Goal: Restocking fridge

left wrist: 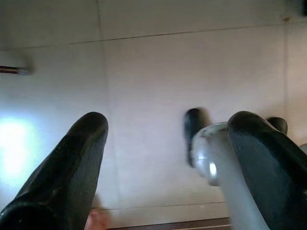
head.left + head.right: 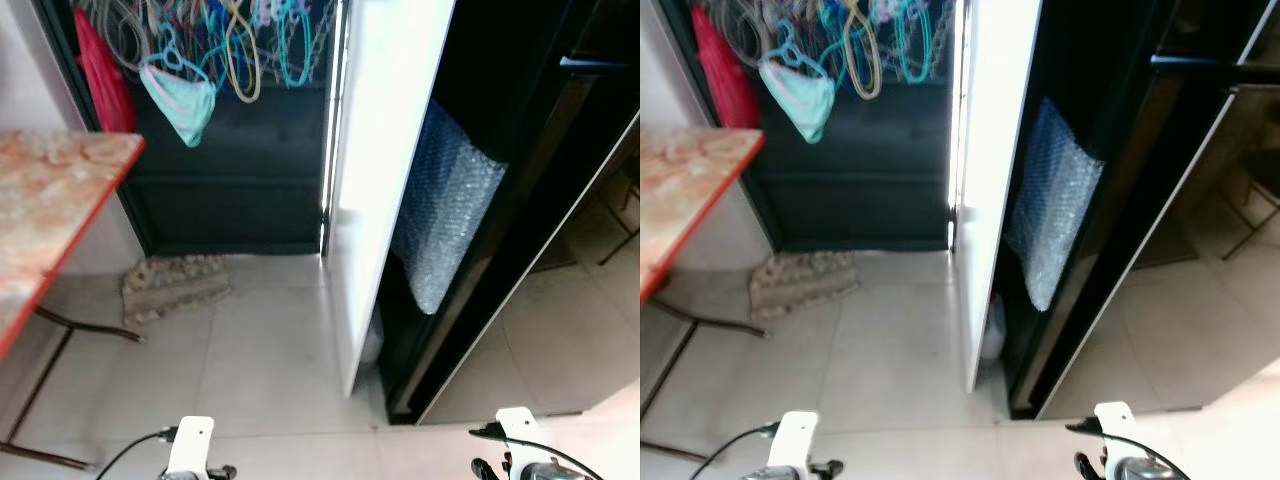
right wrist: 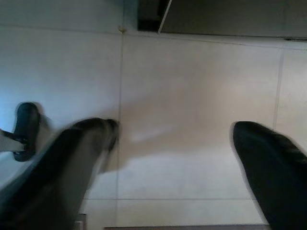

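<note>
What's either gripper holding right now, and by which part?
Nothing. The left gripper and right gripper both hang open over the tiled floor, with only bare floor between their fingers.

Glossy white panel, crinkly bubble wrap (image 2: 445, 205), smooth tiled floor (image 2: 270, 350)

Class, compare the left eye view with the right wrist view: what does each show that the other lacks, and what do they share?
Left eye view alone: the white panel, bubble wrap hanging beside the fridge, the marble-patterned table, coloured hangers and a rag on the floor.

Right wrist view alone: the right gripper seen close, its two black fingers spread apart with nothing between them.

Both share: the pale tiled floor and a dark lower corner of the fridge.
</note>
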You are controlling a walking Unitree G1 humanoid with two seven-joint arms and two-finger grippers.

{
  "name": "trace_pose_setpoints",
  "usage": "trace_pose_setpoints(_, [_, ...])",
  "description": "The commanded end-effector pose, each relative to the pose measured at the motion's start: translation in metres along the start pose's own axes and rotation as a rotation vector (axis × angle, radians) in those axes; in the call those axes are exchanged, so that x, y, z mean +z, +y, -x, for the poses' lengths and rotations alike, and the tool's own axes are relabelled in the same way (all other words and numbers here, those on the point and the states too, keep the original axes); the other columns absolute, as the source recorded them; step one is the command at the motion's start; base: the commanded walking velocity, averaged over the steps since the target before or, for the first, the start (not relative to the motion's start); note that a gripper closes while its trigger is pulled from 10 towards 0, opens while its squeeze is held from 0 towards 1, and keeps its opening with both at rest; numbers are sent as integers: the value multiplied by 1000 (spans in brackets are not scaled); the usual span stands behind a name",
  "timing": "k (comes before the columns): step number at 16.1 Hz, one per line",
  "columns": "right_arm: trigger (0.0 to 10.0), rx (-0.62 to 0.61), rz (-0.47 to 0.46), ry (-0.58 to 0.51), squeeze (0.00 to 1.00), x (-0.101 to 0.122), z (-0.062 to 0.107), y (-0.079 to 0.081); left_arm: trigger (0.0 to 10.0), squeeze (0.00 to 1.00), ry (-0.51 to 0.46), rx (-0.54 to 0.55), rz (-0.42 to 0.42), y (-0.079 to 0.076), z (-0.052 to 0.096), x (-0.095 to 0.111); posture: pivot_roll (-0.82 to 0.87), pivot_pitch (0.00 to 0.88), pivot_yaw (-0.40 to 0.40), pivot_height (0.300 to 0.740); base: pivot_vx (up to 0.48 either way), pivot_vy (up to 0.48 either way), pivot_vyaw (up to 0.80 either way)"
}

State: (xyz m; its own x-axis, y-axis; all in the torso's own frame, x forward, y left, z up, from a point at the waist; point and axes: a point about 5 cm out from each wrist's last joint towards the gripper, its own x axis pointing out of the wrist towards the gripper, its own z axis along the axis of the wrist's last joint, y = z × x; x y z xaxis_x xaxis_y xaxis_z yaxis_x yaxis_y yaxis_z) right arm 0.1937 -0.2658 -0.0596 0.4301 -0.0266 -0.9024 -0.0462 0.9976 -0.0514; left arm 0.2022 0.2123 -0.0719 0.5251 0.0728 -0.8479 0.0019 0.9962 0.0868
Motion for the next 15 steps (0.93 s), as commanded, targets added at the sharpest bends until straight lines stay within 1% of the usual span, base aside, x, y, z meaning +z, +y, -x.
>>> trace_pose_setpoints(1, [10000,-12,-16,14,0,-7,1,-5,10000,0,8,-19,-16,-7,-1,-1,81,0,-35,740,0,296,0])
trace_pose_setpoints(3, [10000,-8,-13,8,0,-6,1,-4,10000,0,8,-18,-16,-6,-1,-1,83,0,-32,740,-120,298,0])
trace_pose_setpoints(4, [10000,-12,7,1,0,-6,1,-5,10000,0,9,-17,-16,-6,-1,-2,86,0,-31,740,0,304,538])
trace_pose_setpoints(5, [10000,-11,7,7,0,-9,1,-3,10000,0,16,-16,-23,-5,0,-5,75,0,-22,740,-240,300,800])
trace_pose_setpoints(6, [10000,-9,4,10,0,-12,0,-2,10000,0,23,-13,-36,-5,0,-7,63,0,-12,740,0,0,800])
trace_pose_setpoints(8, [10000,-16,-1,31,0,-26,1,-2,10000,0,47,-9,-55,-3,1,-20,66,0,-5,740,0,0,716])
trace_pose_setpoints(9, [10000,-16,-6,48,0,-36,1,-1,10000,0,62,0,-47,-1,3,-30,72,0,-7,740,0,0,800])
trace_pose_setpoints(10, [10000,1,3,88,0,-51,1,2,10000,0,86,22,-23,3,5,-44,96,11,-21,740,0,0,625])
trace_pose_setpoints(11, [10000,0,10,107,0,-61,2,4,10000,0,98,39,-11,6,8,-54,117,36,-42,740,0,0,619])
trace_pose_setpoints(12, [10000,11,16,125,0,-68,2,6,10000,0,109,56,2,9,9,-61,140,53,-62,740,0,0,613])
trace_pose_setpoints(14, [10000,45,59,156,0,-81,4,9,10000,0,116,92,43,11,13,-74,191,71,-104,740,0,0,475])
trace_pose_setpoints(15, [10000,54,83,164,0,-86,5,6,10000,0,111,103,69,8,14,-79,220,82,-123,740,0,0,0])
